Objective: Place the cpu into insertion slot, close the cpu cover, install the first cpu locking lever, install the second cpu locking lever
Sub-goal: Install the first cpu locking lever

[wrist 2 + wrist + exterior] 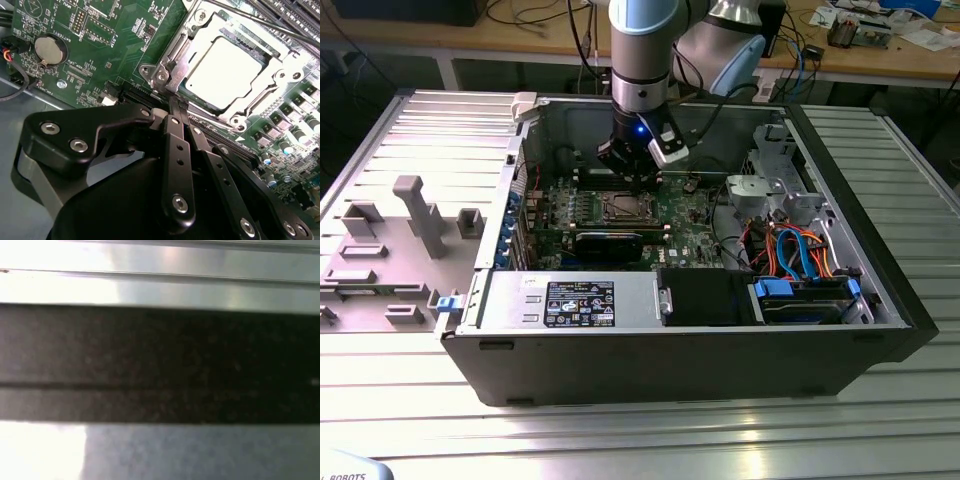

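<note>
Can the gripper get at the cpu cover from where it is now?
Probably yes. In the second wrist view the gripper, fingers together, sits right at the edge of the cpu cover, which lies down around the cpu. Nothing stands between them.

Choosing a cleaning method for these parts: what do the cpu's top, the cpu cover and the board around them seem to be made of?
The cpu top looks like smooth matte silver-grey metal, evenly bright. The cpu cover, closed around it, seems to be thin stamped sheet metal with a shiny finish and glints on its edges. The circuit board looks like green lacquered laminate, probably fibreglass, with printed markings.
</note>
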{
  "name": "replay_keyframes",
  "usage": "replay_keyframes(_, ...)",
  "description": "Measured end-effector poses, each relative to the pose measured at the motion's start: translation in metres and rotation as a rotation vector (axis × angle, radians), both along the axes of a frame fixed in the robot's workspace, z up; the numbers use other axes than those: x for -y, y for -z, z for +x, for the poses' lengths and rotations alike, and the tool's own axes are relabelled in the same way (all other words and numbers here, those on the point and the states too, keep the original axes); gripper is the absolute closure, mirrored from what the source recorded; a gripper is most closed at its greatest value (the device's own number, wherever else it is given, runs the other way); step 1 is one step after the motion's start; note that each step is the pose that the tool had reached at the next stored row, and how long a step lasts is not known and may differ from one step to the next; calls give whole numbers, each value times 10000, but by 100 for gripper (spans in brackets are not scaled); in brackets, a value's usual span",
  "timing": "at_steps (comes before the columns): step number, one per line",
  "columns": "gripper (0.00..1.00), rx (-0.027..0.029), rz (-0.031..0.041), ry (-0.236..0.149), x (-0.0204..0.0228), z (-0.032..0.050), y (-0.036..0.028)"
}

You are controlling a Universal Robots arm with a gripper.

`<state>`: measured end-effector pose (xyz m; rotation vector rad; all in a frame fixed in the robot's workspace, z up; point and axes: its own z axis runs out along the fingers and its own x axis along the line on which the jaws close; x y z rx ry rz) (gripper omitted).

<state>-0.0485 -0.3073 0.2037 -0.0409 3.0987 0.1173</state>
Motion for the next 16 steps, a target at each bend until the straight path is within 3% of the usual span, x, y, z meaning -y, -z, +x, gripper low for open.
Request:
replay_keyframes(8, 89, 3, -7, -1, -1, 1, -19)
replay_keyframes(12, 89, -1, -173, 0, -3, 4, -17)
replay_keyframes(16, 89, 0, -218, 0, -8, 14, -11)
